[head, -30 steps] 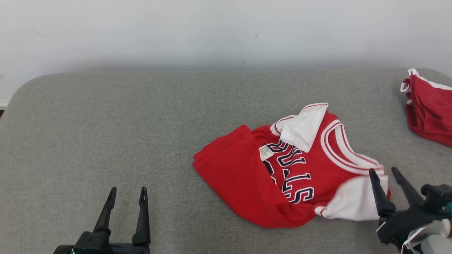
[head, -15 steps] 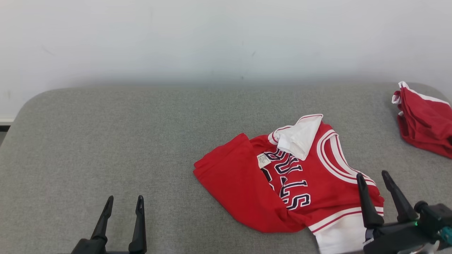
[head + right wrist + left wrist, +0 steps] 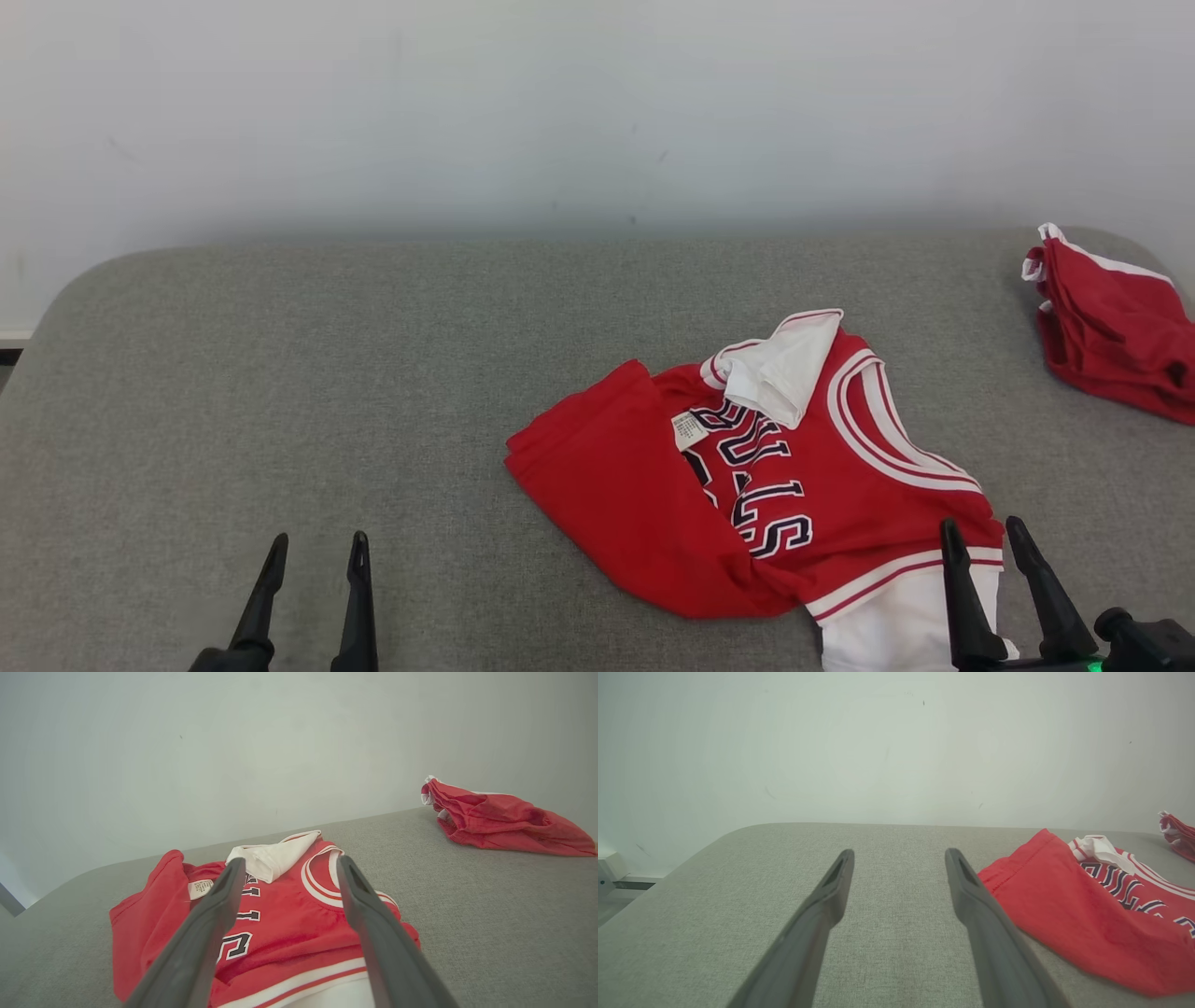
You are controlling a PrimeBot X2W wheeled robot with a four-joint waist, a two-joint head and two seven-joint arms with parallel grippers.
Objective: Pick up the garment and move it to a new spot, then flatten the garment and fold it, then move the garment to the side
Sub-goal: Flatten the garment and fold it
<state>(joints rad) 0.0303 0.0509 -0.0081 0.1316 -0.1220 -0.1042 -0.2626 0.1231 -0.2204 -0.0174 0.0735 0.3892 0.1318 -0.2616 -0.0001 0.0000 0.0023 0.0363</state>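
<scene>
Red basketball jersey [image 3: 840, 485] lies crumpled right of centre on the grey surface [image 3: 280, 392]; we judge it light, limp, best pinched at hem corners. Left pincer [image 3: 318, 539] and right pincer [image 3: 981, 524] stand spread, empty.

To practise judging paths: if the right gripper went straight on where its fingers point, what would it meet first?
Either the jersey, lying beneath and ahead of the right gripper, or, if it clears the cloth, which depth leaves unclear, the wall.

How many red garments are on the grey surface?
2. A crumpled red jersey lies right of centre; a second red garment is bunched at the far right edge of the grey surface. More could lie beyond the frame.
</scene>
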